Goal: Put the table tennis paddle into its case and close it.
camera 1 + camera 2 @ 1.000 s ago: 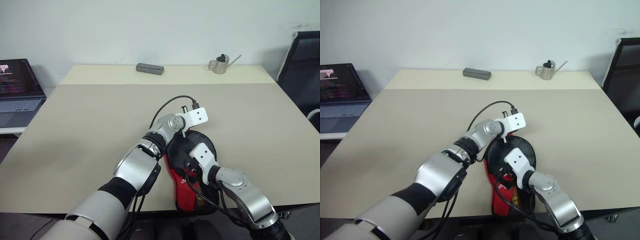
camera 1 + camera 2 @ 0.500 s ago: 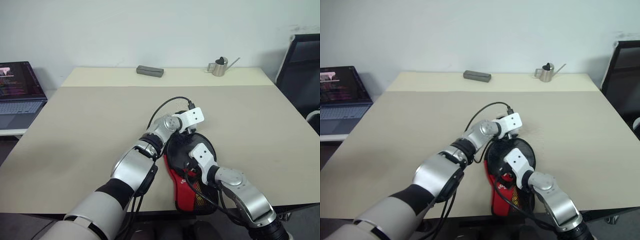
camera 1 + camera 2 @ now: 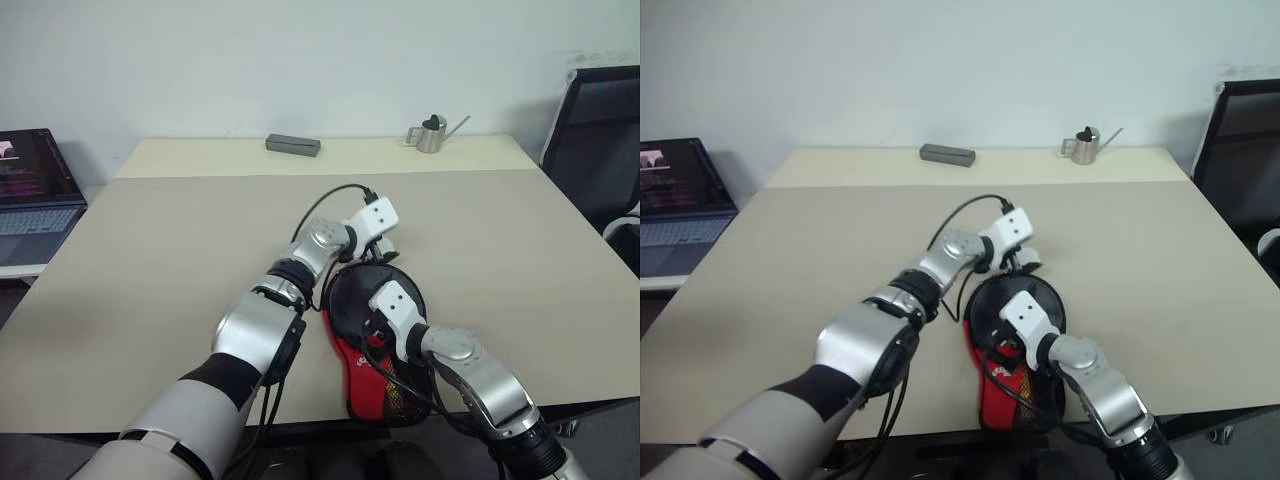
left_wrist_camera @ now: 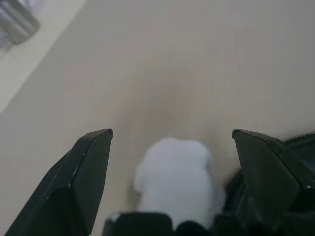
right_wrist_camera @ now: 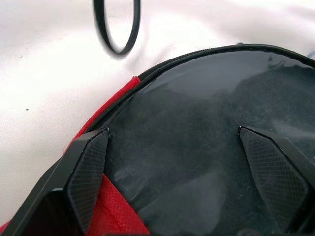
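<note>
The case [image 3: 362, 372], black and round at its far end with a red panel and black mesh toward me, lies flat near the table's front edge. The table tennis paddle is hidden; I cannot tell it apart from the case's black face [image 5: 206, 128], which has a zipper line along its rim. My right gripper [image 5: 172, 135] hovers open just over that black face, nothing between its fingers. My left gripper [image 4: 172, 132] is open above the table just past the case's far rim [image 3: 365, 268]. A small blurred white thing [image 4: 174, 174] sits between its fingers, touched by neither.
A grey block [image 3: 293, 145] and a small metal watering can [image 3: 430, 133] stand along the table's far edge. An open laptop [image 3: 25, 190] sits off the left side, and a black chair [image 3: 600, 130] off the right. The case's near end reaches the table's front edge.
My left gripper has opened and lifted off the case's far rim, and its wrist has rolled. The right gripper has stayed open over the case. The camera view has shifted a little.
</note>
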Controlling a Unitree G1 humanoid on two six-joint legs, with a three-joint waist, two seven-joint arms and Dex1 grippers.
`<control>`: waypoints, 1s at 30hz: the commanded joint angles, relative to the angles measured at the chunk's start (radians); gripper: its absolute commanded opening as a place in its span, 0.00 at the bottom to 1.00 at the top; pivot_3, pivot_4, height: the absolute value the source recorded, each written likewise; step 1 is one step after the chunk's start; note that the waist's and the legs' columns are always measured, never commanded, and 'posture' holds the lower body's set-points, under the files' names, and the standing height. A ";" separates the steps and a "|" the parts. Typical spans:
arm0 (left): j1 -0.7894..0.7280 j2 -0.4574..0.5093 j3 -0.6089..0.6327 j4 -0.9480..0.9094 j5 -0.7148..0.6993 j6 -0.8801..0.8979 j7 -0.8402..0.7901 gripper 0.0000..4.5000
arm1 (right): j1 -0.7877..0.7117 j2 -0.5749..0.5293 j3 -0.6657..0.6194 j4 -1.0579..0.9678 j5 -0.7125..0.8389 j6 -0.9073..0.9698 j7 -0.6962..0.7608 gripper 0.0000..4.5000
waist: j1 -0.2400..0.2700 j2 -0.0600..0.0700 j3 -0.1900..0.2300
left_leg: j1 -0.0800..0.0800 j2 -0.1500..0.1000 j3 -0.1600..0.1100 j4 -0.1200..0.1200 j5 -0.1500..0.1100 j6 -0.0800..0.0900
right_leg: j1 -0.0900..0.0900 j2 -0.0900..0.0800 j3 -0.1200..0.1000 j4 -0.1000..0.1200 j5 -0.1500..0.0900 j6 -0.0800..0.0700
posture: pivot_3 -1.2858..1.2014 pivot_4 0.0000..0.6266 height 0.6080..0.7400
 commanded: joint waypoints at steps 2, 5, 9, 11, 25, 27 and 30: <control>-0.029 0.140 0.069 -0.072 -0.078 -0.015 -0.043 0.94 | 0.006 -0.019 0.004 0.127 -0.015 0.020 0.008 1.00 | -0.005 0.000 0.000 | 0.001 0.000 0.001 0.000 0.000 0.000 | 0.001 0.000 0.000 0.000 0.000 0.000 | 0.52 0.24 1.00; 0.013 0.243 0.088 -0.106 -0.111 -0.015 -0.123 0.94 | -0.013 -0.027 -0.004 0.143 -0.012 0.010 0.021 1.00 | -0.006 0.000 0.000 | 0.005 0.000 0.000 -0.001 0.000 0.000 | 0.005 0.000 0.000 0.000 0.000 0.000 | 0.52 0.24 1.00; 0.113 0.358 0.141 -0.216 -0.219 0.023 -0.318 0.94 | -0.042 -0.047 -0.030 0.172 0.002 -0.003 0.051 1.00 | -0.007 0.000 0.000 | 0.005 0.000 0.001 -0.001 0.000 0.000 | 0.005 0.000 0.001 0.000 0.000 0.000 | 0.52 0.24 1.00; 0.195 0.403 0.173 -0.333 -0.298 0.111 -0.424 0.94 | -0.049 -0.061 -0.038 0.174 0.012 -0.008 0.073 1.00 | -0.001 0.000 0.000 | 0.004 0.000 0.000 -0.001 0.000 0.000 | 0.004 0.000 0.000 0.000 0.000 0.000 | 0.52 0.24 1.00; 0.857 0.490 0.189 -1.387 -0.659 0.679 -0.468 0.94 | -0.108 -0.203 -0.129 0.147 0.114 -0.082 0.291 1.00 | 0.028 0.001 0.003 | 0.002 0.003 -0.002 0.000 -0.002 0.000 | 0.004 -0.001 0.000 -0.002 -0.001 -0.003 | 0.52 0.24 1.00; 0.846 0.483 0.170 -1.419 -0.670 0.697 -0.451 0.94 | -0.111 -0.234 -0.164 0.129 0.146 -0.076 0.328 1.00 | 0.028 0.002 0.004 | 0.003 0.003 -0.001 0.000 -0.002 0.000 | 0.005 -0.002 0.001 -0.003 -0.001 -0.003 | 0.52 0.24 1.00; 0.824 0.477 0.129 -1.447 -0.669 0.703 -0.436 0.94 | -0.105 -0.287 -0.252 0.041 0.267 0.010 0.396 1.00 | 0.028 0.003 0.007 | 0.002 0.002 0.000 0.000 -0.002 0.000 | 0.004 -0.001 0.001 -0.003 -0.001 -0.003 | 0.52 0.24 1.00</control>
